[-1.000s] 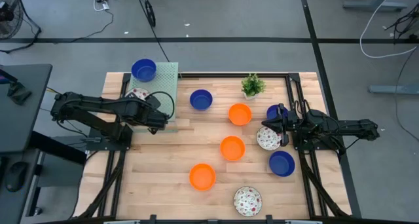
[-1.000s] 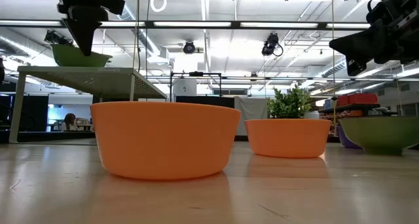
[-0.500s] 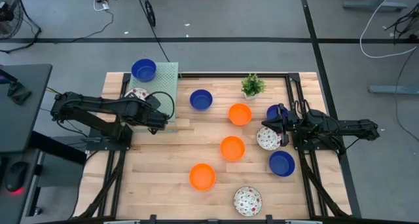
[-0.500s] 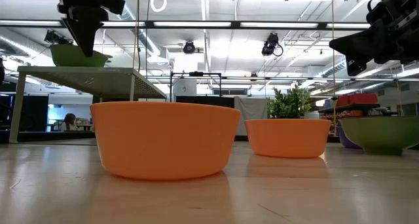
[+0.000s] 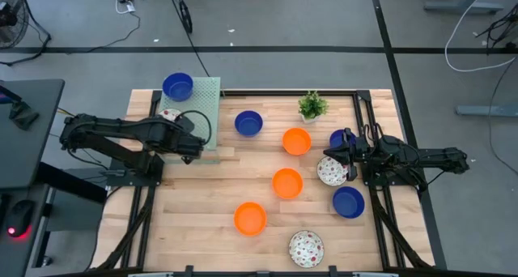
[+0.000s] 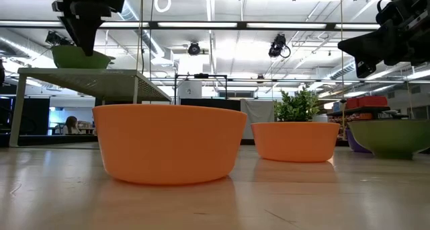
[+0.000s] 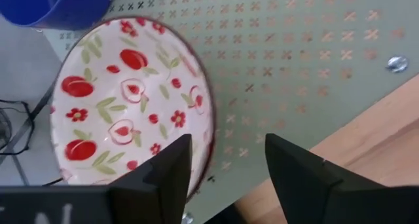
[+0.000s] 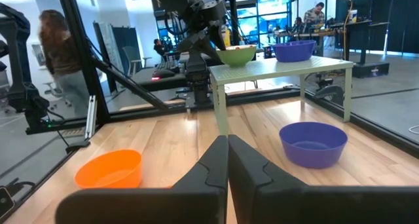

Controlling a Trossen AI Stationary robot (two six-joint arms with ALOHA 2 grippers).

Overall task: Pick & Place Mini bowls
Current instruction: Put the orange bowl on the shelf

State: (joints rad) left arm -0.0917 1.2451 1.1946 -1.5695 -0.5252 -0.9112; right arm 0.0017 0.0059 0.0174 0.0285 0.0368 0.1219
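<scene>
A white red-speckled mini bowl (image 7: pixel 127 109) sits upright on the raised green perforated platform (image 5: pixel 206 107), beside a blue bowl (image 5: pixel 177 86). My left gripper (image 7: pixel 226 145) stands open over the speckled bowl's near rim, pointing down, one finger over the bowl's inside and one outside it. On the wooden table lie three orange bowls (image 5: pixel 286 182), blue bowls (image 5: pixel 248 122) and two more speckled ones (image 5: pixel 306 249). My right gripper (image 5: pixel 328 154) hovers shut at the table's right, above a speckled bowl (image 5: pixel 332 170), with nothing between its fingers. My left gripper straddles the speckled bowl's rim (image 7: pixel 208 129) from above with its fingers (image 7: pixel 171 165) spread. Whether a finger touches the rim, I cannot tell. The bowl rests on the platform by its base.
A small potted plant (image 5: pixel 312 105) stands at the table's far edge. One blue bowl (image 5: pixel 338 137) is half hidden under my right arm. In the low view an orange bowl (image 6: pixel 168 141) fills the near foreground. People show in the room beyond.
My left gripper has opened wider over the speckled bowl. The bowl stays on the platform.
</scene>
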